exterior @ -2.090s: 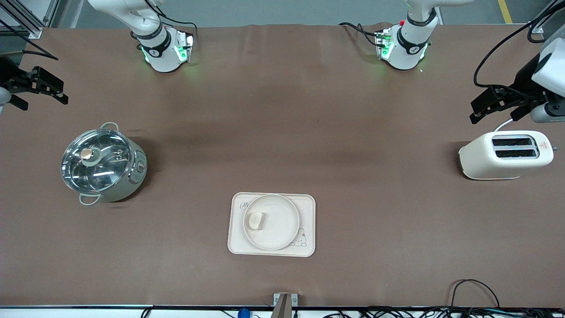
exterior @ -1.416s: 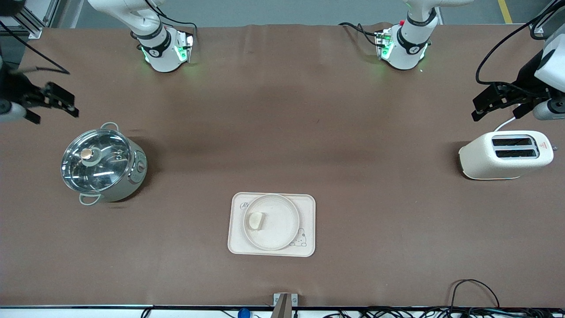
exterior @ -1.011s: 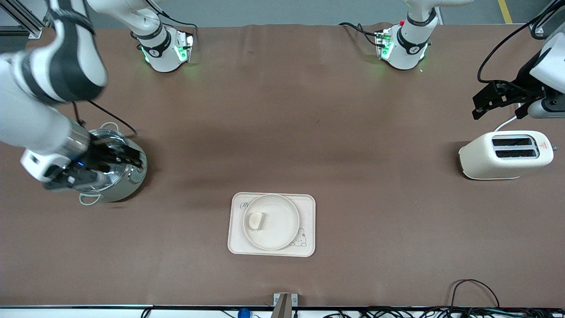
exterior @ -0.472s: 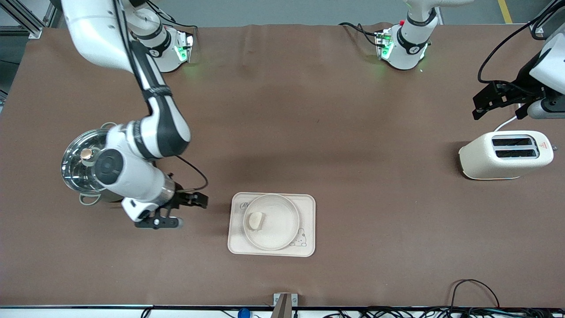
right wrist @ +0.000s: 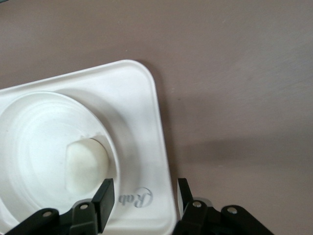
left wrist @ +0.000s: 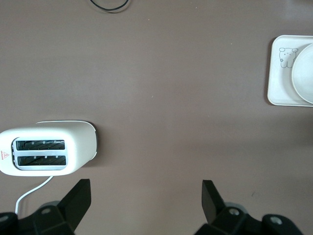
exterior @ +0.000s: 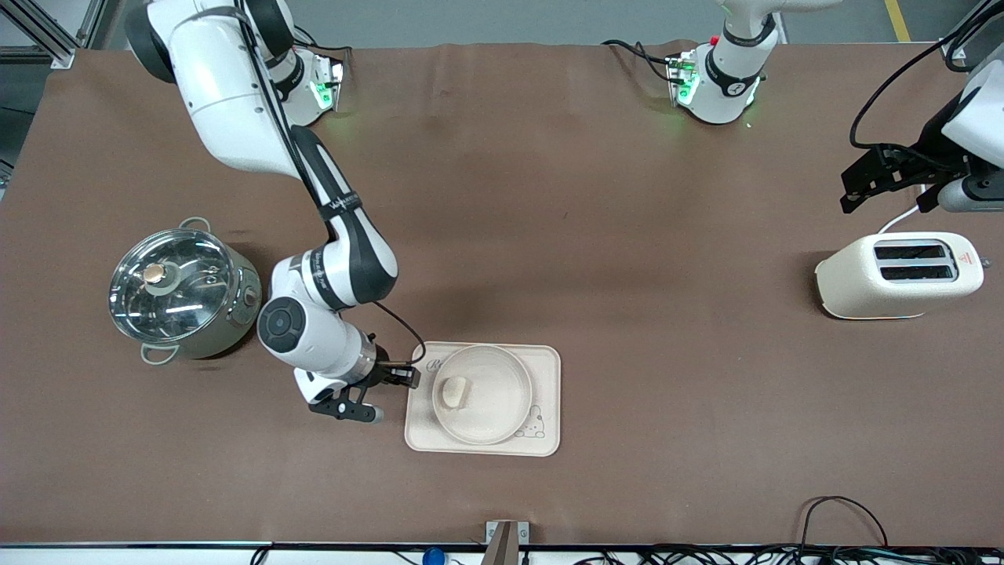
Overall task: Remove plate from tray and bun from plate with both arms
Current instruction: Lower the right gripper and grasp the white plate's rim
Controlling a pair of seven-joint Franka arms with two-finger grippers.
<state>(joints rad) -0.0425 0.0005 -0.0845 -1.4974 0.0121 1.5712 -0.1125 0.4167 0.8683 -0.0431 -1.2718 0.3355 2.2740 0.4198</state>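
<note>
The round cream plate (exterior: 510, 408) sits on the rectangular cream tray (exterior: 547, 369), near the front camera at mid-table. The small pale bun (exterior: 454, 391) lies in the plate, on its side toward the right arm's end. My right gripper (exterior: 400, 377) is open and low at the tray's edge toward the right arm's end. In the right wrist view its jaws (right wrist: 144, 196) straddle the tray's rim (right wrist: 137, 98), next to the plate (right wrist: 34, 137) and bun (right wrist: 85, 165). My left gripper (exterior: 851, 192) waits open and empty above the table by the toaster; it also shows in the left wrist view (left wrist: 145, 193).
A steel pot with a glass lid (exterior: 180, 294) stands toward the right arm's end. A cream toaster (exterior: 898, 275) stands toward the left arm's end and shows in the left wrist view (left wrist: 46, 152). Cables lie along the table's front edge (exterior: 843, 510).
My right arm has swung in from the right arm's end of the table, passed over the pot and come down to the tray's edge. The left arm has barely moved.
</note>
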